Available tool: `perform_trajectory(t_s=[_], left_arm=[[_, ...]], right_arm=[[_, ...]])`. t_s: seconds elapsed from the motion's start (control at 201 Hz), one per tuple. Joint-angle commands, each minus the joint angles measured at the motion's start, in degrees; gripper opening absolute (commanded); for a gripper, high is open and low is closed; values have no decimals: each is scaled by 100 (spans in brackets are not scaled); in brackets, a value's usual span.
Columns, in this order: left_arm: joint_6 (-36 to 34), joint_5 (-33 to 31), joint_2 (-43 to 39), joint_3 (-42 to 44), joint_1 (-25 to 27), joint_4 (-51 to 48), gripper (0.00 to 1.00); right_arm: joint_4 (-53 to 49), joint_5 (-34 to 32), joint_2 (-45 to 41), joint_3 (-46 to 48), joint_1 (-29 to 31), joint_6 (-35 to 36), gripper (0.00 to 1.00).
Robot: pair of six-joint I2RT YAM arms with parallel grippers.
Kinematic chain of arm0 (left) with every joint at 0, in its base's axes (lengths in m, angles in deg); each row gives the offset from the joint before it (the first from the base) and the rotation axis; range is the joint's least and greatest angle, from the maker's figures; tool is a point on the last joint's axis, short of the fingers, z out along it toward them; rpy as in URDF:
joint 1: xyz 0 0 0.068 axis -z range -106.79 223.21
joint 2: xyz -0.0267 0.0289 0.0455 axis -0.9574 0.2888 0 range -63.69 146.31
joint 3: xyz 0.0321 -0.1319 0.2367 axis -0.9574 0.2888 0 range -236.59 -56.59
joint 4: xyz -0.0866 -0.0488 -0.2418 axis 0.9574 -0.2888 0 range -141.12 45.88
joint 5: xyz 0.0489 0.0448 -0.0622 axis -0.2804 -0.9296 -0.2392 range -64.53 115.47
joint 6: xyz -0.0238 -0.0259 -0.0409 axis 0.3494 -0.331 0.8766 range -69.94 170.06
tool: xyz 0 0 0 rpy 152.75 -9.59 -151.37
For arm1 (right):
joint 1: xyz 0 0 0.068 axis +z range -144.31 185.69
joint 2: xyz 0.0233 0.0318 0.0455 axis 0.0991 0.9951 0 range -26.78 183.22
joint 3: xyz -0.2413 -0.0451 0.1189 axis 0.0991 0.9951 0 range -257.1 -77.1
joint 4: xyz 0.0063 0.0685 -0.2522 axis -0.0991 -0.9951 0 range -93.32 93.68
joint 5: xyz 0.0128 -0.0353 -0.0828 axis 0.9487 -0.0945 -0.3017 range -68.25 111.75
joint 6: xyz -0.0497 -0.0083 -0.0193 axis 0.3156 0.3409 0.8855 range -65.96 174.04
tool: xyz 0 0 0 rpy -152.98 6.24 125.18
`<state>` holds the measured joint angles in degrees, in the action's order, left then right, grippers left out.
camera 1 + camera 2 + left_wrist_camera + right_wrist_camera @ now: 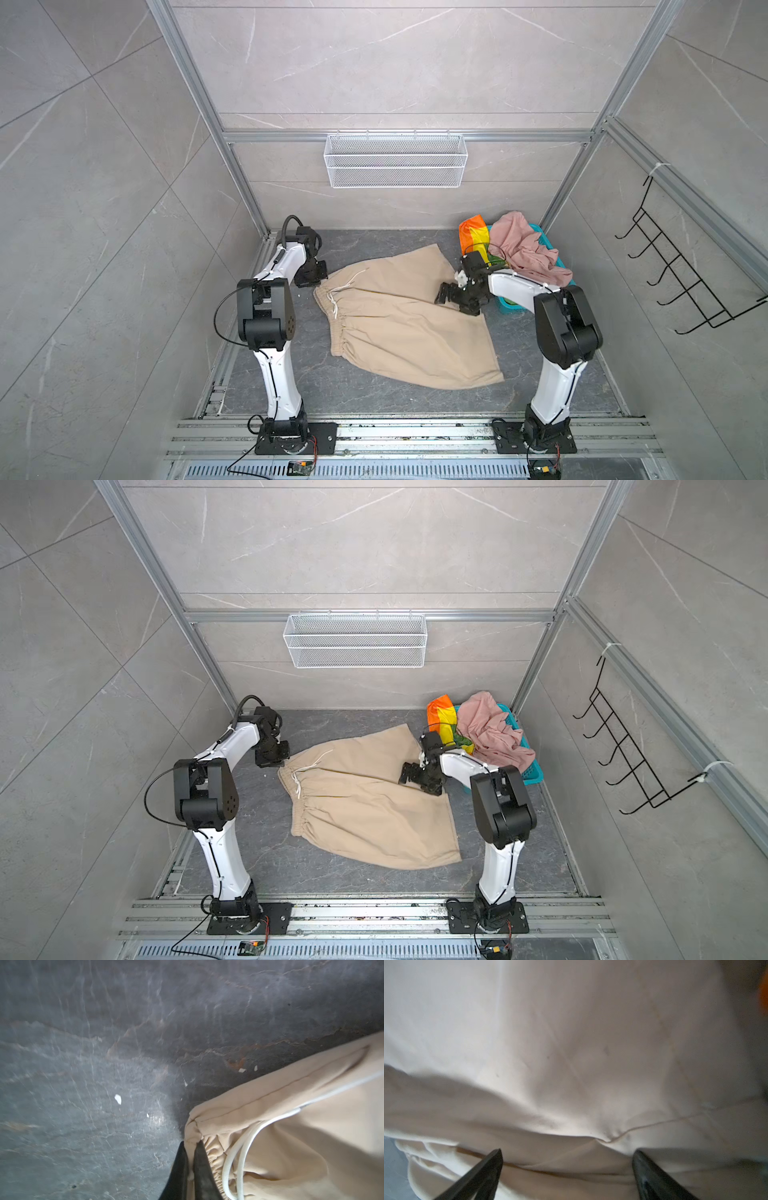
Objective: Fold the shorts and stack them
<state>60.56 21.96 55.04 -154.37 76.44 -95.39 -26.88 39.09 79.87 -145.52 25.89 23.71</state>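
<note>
The plain beige fabric shorts (399, 320) lie spread almost flat in the middle of the dark grey stone-patterned bench (374, 245). Their gathered elastic waistband (338, 328) is toward the left arm, both legs fan toward the right arm, and the white drawstring (336, 291) lies loose on top. They look light, limp and thin. The cloth should drape and crease wherever it is lifted, and a shallow pinch could peel one layer from the other, so the firmer holds are probably the bunched waistband corners and the stitched leg hems. The left fingers (200, 1167) are pinched tight on the far corner of that waistband, with fabric caught between them. The right fingers (483, 1176) stand wide apart and hold nothing, low over the beige cloth near the seam where the legs meet; whether they touch it I cannot tell. Behind the right arm, the rainbow-striped shorts (473, 235) and the dusty pink shorts (528, 249) sit crumpled and unfolded in the teal plastic basket (509, 305), spilling over its rim.
</note>
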Motion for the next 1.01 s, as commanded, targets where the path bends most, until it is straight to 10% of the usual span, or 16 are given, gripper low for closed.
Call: perform_trajectory(t_s=[0.0, 0.164, 1.001], left_arm=[[-615, -754, 194, -326, 408, -95, 0], [-874, -1128, 217, -371, 716, 101, 0], [-1001, -1209, -216, 356, 723, 1024, 0]], right_arm=[[-54, -261, -448, 448, 655, -501, 99], [-744, -1227, -672, -599, 384, 35, 100], [-3196, -1972, 5588, -9580, -638, 1093, 89]])
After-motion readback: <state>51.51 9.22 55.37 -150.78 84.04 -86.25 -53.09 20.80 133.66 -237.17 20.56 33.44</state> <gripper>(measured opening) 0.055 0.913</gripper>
